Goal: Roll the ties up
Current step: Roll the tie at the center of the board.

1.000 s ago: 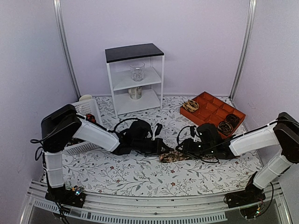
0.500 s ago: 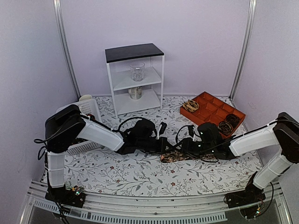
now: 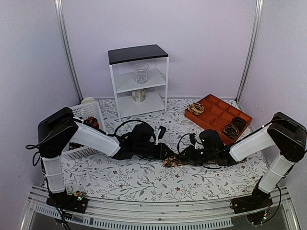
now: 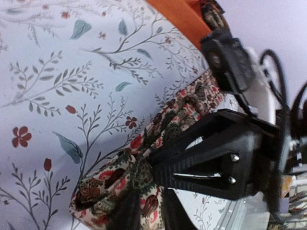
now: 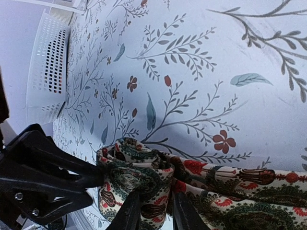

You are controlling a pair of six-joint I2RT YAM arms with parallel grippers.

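Our right end effector [image 5: 152, 203] pinches the paisley tie [image 5: 139, 175] at its folded end on the floral surface [image 5: 201, 72]; the left end effector [image 5: 91, 184] meets that fold, white basket [image 5: 45, 67] beyond.

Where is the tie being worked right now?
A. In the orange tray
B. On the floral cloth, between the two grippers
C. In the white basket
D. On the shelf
B: the tie lies on the cloth, with the right gripper closed on its bunched end and the left gripper opening beside it.
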